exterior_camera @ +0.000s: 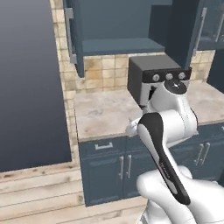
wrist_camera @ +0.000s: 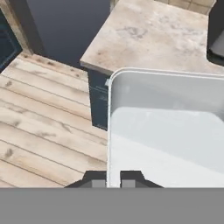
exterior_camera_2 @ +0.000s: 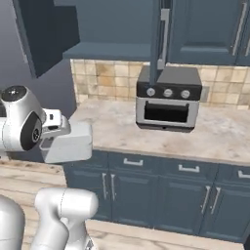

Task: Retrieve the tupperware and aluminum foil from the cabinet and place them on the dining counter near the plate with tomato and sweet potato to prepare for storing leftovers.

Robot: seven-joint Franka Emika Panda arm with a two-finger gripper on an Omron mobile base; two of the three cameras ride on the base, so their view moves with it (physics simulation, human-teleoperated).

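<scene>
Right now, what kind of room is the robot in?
It looks like a kitchen. There's a stone counter with a toaster oven on it, blue cabinets below, and an open wall cabinet above. The gripper holds a plastic tupperware.

tupperware (wrist_camera: 166,131) cut by right edge | gripper (wrist_camera: 113,178) tips mostly hidden (prob. clamped on rim)

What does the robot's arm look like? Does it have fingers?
The arm is smooth, glossy white and built of fat rounded segments, with dark grey-black panels and caps at the joints. One long black panel carries faint small lettering. The gripper ends in two small, dark, blocky fingers. No loose cables show.
</scene>
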